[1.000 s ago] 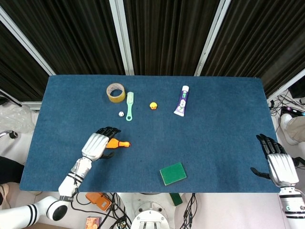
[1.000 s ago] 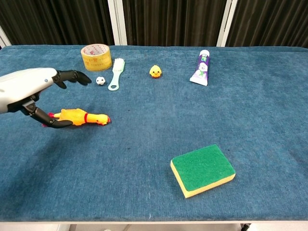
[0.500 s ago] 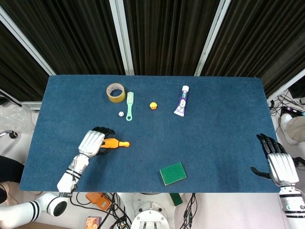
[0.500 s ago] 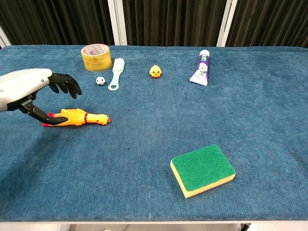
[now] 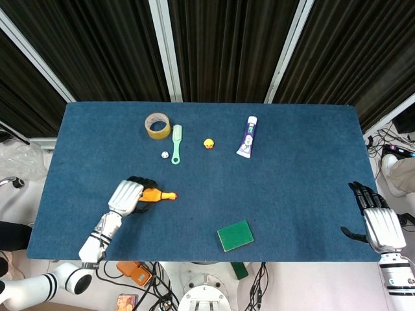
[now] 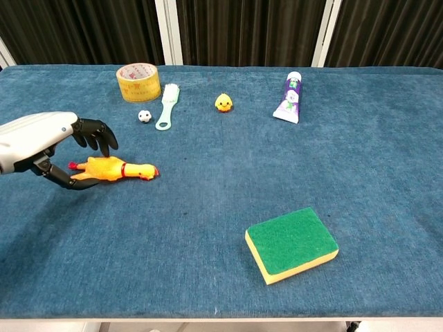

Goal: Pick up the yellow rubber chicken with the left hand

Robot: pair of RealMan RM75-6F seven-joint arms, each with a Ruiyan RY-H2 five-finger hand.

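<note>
The yellow rubber chicken (image 5: 160,194) (image 6: 114,168) lies flat on the blue table (image 5: 292,175), its red-tipped head pointing right. My left hand (image 5: 126,196) (image 6: 41,138) hovers over its tail end. The black fingers (image 6: 97,133) curve down above the body with a gap left, and the thumb lies along the near side of the tail. The chicken still rests on the cloth. My right hand (image 5: 379,227) hangs with its fingers spread at the table's front right corner, holding nothing; the chest view does not show it.
A tape roll (image 5: 157,125) (image 6: 138,79), a green brush (image 5: 176,144) (image 6: 167,106) and a small ball (image 5: 165,155) (image 6: 144,116) lie behind the chicken. Further right are a little duck (image 5: 209,143) (image 6: 223,103) and a toothpaste tube (image 5: 247,137) (image 6: 290,97). A green sponge (image 5: 235,235) (image 6: 291,244) sits front centre.
The left hand's fingers have curled downward from stretched out to arched over the chicken's back, and the hand has sunk slightly. The chicken and the right hand have not moved.
</note>
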